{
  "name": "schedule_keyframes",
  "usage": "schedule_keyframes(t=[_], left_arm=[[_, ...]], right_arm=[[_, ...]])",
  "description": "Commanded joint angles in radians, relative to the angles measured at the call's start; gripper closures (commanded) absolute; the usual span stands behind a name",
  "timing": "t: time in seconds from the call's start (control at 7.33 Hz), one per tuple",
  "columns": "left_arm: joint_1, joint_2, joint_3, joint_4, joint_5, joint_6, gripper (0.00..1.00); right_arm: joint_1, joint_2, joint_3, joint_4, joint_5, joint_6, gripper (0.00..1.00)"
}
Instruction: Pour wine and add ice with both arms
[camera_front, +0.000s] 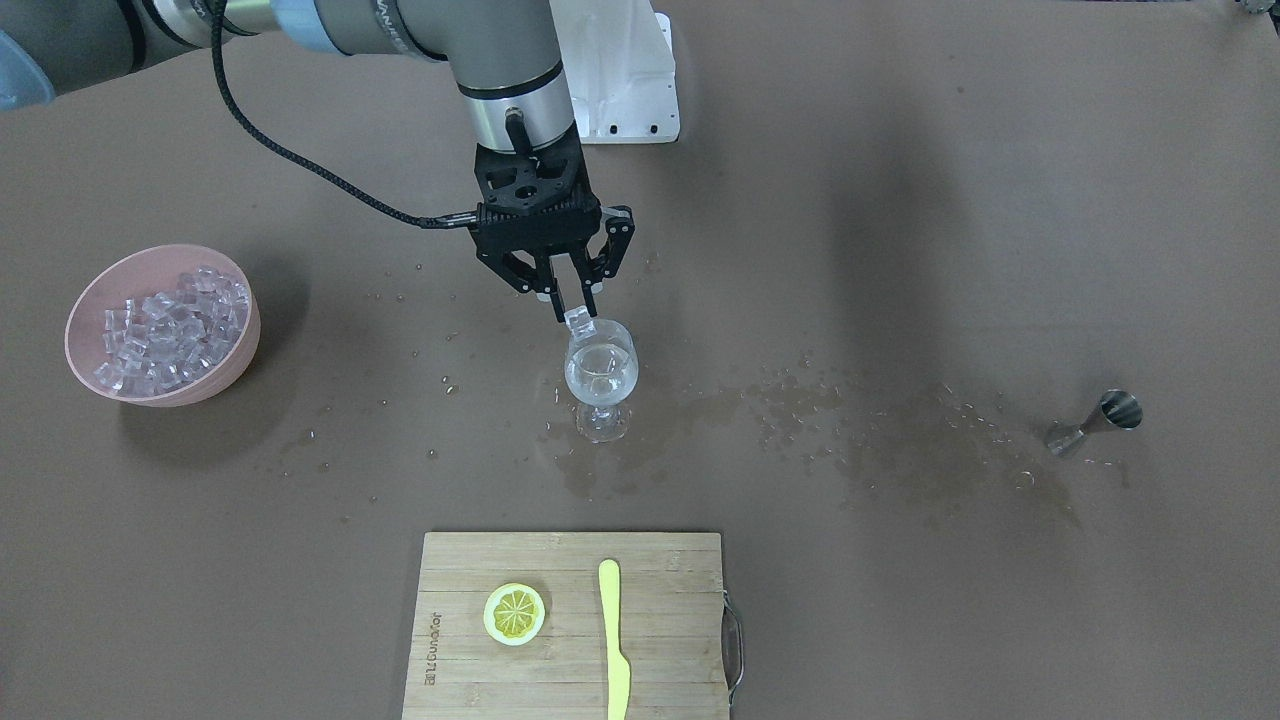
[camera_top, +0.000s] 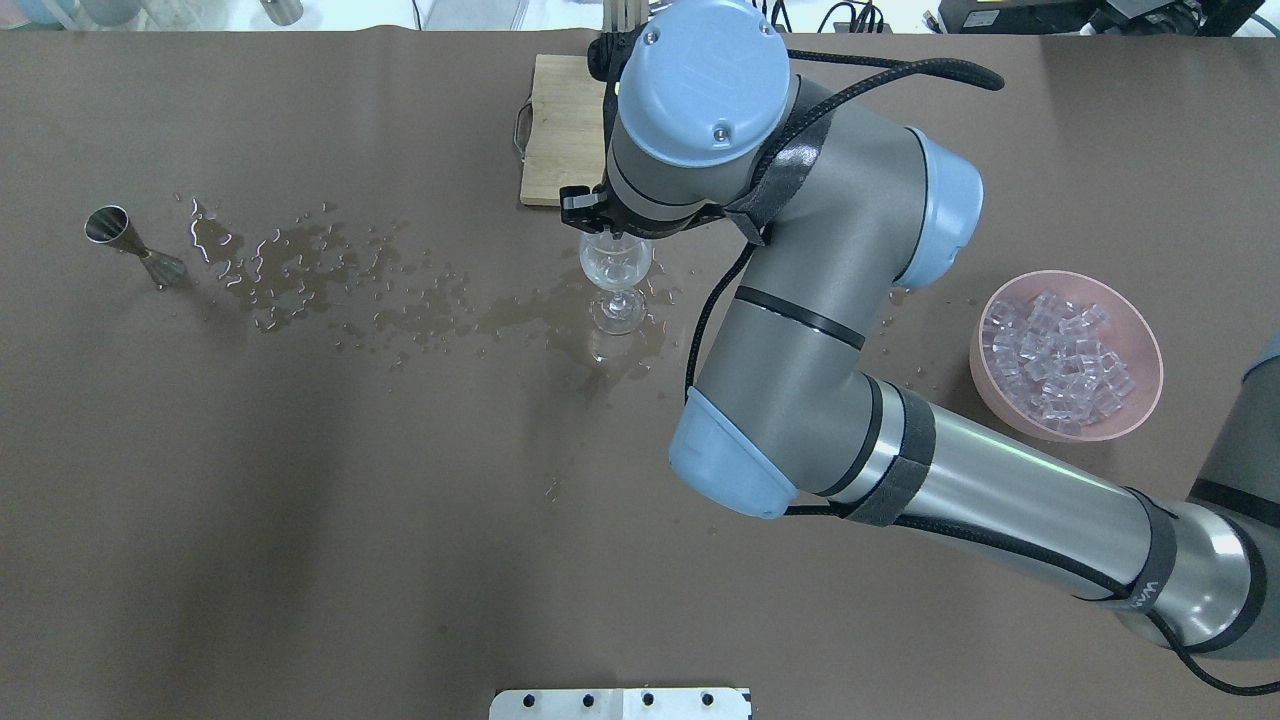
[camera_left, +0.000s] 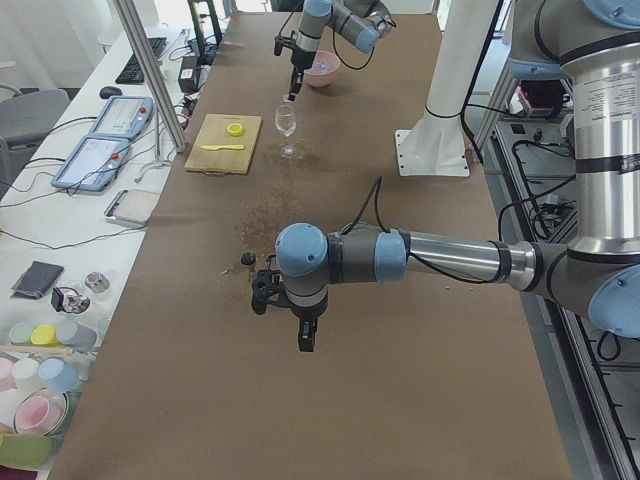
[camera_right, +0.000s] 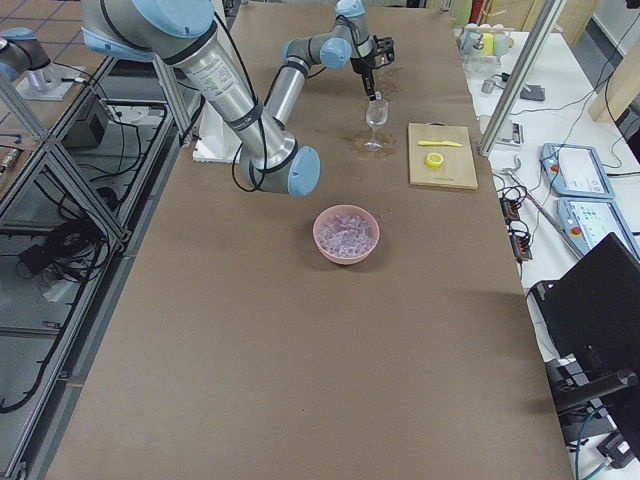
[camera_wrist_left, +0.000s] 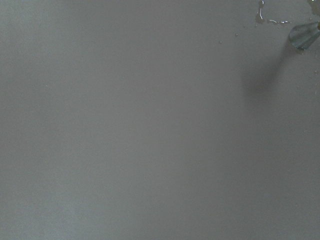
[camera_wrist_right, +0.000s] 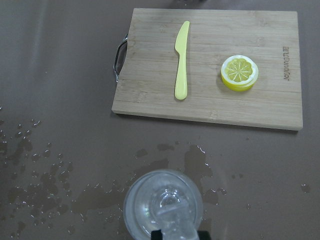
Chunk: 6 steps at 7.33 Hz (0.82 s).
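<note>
My right gripper (camera_front: 573, 312) hangs just over a stemmed wine glass (camera_front: 600, 372) at the table's middle, shut on one clear ice cube (camera_front: 580, 321). The right wrist view shows that cube (camera_wrist_right: 175, 226) directly above the glass mouth (camera_wrist_right: 163, 202). A small amount of clear wine (camera_front: 598, 388) sits in the glass. The ice (camera_front: 170, 325) is heaped in a pink bowl (camera_front: 250, 340) on the robot's right side. My left gripper (camera_left: 305, 342) hovers well above bare table near the jigger, seen only in the exterior left view; I cannot tell whether it is open or shut.
A metal jigger (camera_front: 1095, 424) stands upright on the robot's left, with spilled droplets (camera_front: 850, 420) between it and the glass. A wooden cutting board (camera_front: 660, 620) carries a lemon slice (camera_front: 514, 613) and a yellow knife (camera_front: 614, 640). A white pedestal (camera_front: 625, 80) stands behind.
</note>
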Motion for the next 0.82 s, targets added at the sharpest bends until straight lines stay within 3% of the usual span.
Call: schedule_keyframes(t=[0.0, 0.27, 0.68], left_arm=[[0.0, 0.0, 0.002, 0.0, 0.0, 0.0, 0.02], [0.0, 0.0, 0.002, 0.0, 0.0, 0.0, 0.02], [0.0, 0.0, 0.002, 0.0, 0.0, 0.0, 0.02]], right_arm=[[-0.007, 0.005, -0.001, -0.009, -0.003, 0.0, 1.0], [-0.009, 0.017, -0.019, -0.009, -0.001, -0.002, 0.86], [-0.009, 0.045, -0.052, -0.01, -0.001, -0.003, 0.86]])
